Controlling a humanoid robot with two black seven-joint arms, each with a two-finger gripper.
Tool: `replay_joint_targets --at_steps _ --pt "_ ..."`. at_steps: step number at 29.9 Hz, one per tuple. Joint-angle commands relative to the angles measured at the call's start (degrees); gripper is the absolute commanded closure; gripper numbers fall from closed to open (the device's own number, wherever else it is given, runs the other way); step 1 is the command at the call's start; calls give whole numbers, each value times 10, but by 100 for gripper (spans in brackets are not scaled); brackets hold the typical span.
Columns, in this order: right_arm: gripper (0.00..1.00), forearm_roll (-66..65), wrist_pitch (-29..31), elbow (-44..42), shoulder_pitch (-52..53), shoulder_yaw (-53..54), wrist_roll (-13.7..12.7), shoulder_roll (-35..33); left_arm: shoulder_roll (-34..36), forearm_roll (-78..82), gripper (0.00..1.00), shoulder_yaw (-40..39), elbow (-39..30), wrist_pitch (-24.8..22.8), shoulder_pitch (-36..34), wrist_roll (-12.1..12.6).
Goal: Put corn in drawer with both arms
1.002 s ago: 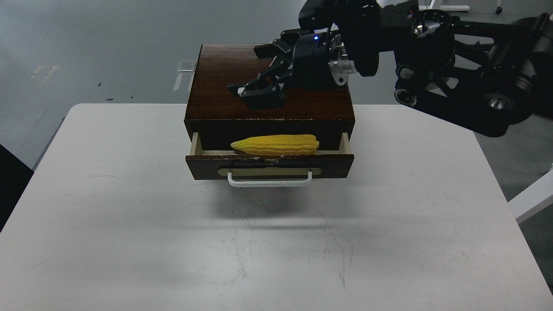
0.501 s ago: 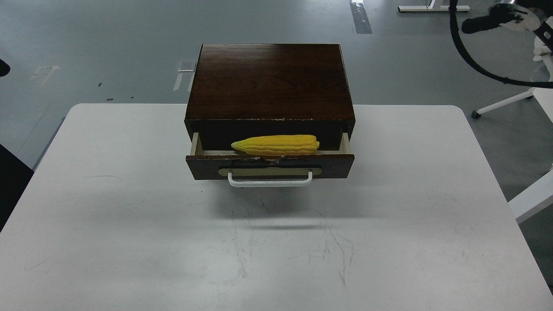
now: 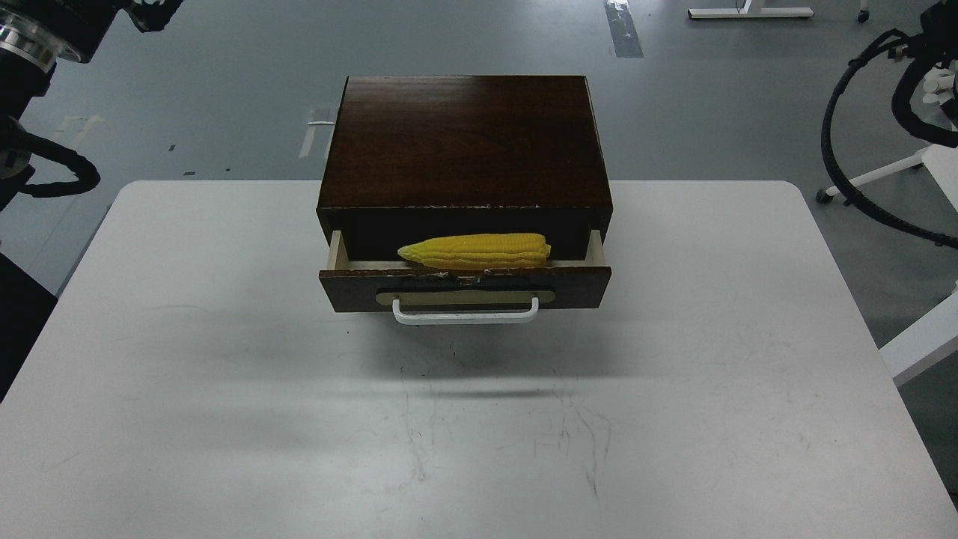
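Head view: corn's sitting in the half-open drawer, arms barely in shot.

Only a bit of the left arm (image 3: 37, 45) pokes in up left of the cabinet (image 3: 464, 135) and cables of the right arm (image 3: 868, 135) up right, so can't tell either gripper's state. The corn (image 3: 475, 251) lies inside the drawer (image 3: 464, 288), pointed tip to the left, behind the white handle (image 3: 465, 313) at the cabinet's front on the table (image 3: 224, 419).
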Motion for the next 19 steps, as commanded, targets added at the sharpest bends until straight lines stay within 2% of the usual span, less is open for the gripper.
replay_joint_targets --at_steps 1,5,7,12,15,19 --pt "0 14 16 -1 -77 59 -2 1 -17 -3 2 -2 21 0 15 6" --pt "0 30 57 0 -134 78 2 7 -28 -7 2 -6 26 0 27 6" --pt "0 31 58 3 -156 86 14 16 -38 -11 2 -7 31 0 31 6" --pt "0 29 57 2 -158 79 17 28 -54 -21 2 -17 36 0 31 8" --pt "0 29 57 1 -160 80 17 25 -58 -26 2 -27 40 0 34 25" --pt "0 29 57 2 -162 86 17 18 -58 -28 2 -31 48 0 39 33"
